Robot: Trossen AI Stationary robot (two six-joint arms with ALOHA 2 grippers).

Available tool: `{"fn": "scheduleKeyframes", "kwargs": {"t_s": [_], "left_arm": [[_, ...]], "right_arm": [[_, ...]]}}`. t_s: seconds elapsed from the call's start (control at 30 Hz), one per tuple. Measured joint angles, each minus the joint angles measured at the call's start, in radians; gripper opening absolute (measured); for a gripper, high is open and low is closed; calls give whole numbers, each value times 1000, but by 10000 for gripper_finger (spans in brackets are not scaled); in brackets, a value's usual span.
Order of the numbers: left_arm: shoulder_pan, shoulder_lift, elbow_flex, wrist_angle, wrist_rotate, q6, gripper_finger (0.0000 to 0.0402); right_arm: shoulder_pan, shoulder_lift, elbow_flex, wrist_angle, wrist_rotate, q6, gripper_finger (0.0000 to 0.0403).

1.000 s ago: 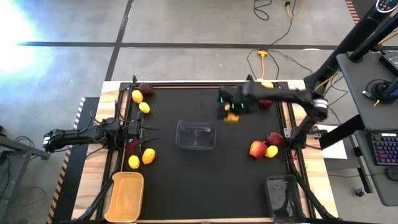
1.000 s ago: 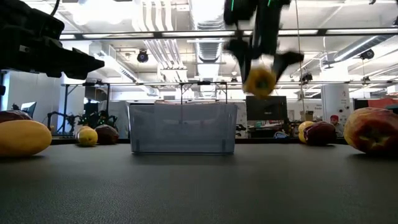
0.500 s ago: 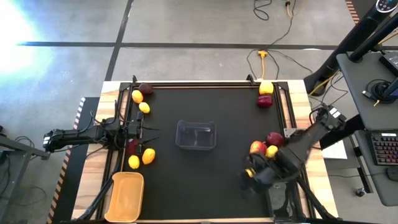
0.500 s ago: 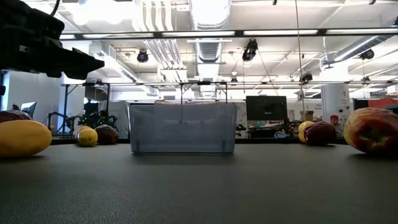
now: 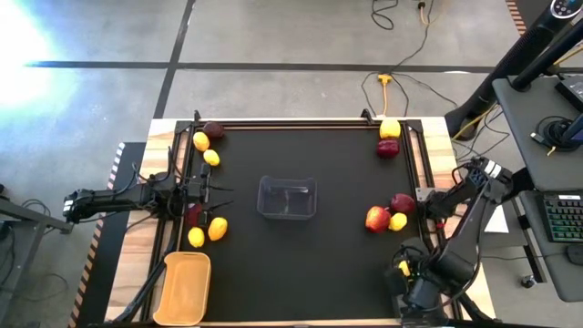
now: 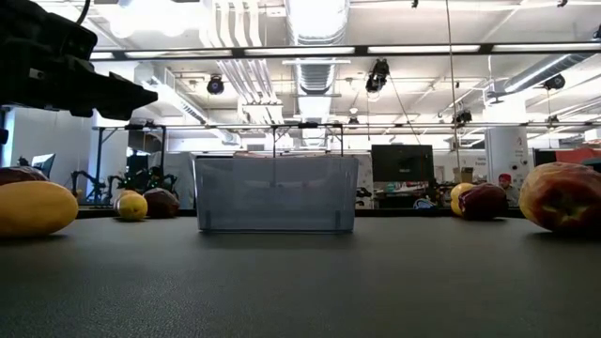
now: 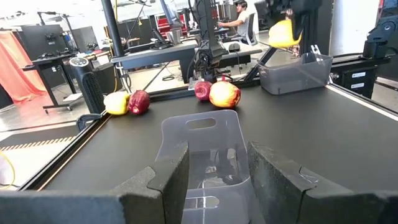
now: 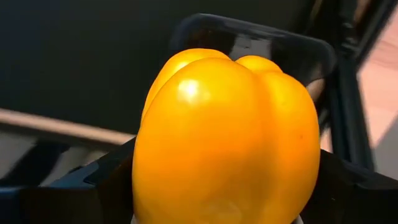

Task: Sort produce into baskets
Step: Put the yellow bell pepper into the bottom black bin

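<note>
My right gripper (image 5: 409,274) is shut on a yellow bell pepper (image 8: 227,137) and holds it above the dark grey bin (image 7: 298,71) at the table's near right corner. My left gripper (image 7: 217,186) is open and empty at the table's left edge (image 5: 214,189); it faces the clear bin (image 5: 287,198) at the table's middle. The yellow-orange bin (image 5: 184,287) stands at the near left corner. Lemons and dark-red fruits lie on the mat in groups at the far left (image 5: 208,144), the left (image 5: 206,228), the far right (image 5: 389,138) and the right (image 5: 390,213). My right gripper pinches the pepper's two sides (image 8: 146,168) between its two fingers. In the left wrist view the fingers come from above and the pepper (image 7: 282,33) hangs below them, lifted clear, over the dark grey bin.
The right arm (image 5: 465,223) reaches along the table's right edge and covers most of the dark bin in the high view. Bare black mat lies between the clear bin and the near edge (image 5: 291,273). The low view shows the clear bin (image 6: 275,192) with fruit on either side.
My right gripper has carried the yellow pepper from above the table's far middle toward the near right corner, and now holds it over the dark grey bin. It has left the low view. The pepper stays lifted clear.
</note>
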Motion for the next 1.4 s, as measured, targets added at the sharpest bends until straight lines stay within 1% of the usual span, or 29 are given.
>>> {"fn": "scheduleKeyframes", "kwargs": {"t_s": [0.13,0.3,0.43,0.53,0.67,0.9,1.07,1.13,1.2,1.27,1.4], "left_arm": [[0,0,0,0,0,0,146],[0,0,0,0,0,0,146],[0,0,0,0,0,0,146],[0,0,0,0,0,0,146],[0,0,0,0,0,0,146],[0,0,0,0,0,0,146],[0,0,0,0,0,0,146],[0,0,0,0,0,0,146],[0,0,0,0,0,0,146],[0,0,0,0,0,0,146],[0,0,0,0,0,0,146]], "right_arm": [[-1,-12,-124,75,-51,-11,317],[-5,-26,-278,326,-104,-3,324],[-8,-26,-376,448,-110,23,327],[-19,-26,-421,460,-114,39,329],[-23,-32,-440,457,-113,38,334],[-24,-33,-474,442,-94,28,366],[-25,-58,-454,411,-94,53,369],[-25,-71,-411,386,-94,59,369],[-25,-76,-352,324,-87,58,370],[-25,-77,-278,243,-57,57,370],[-50,-77,-102,58,70,53,370]]}}
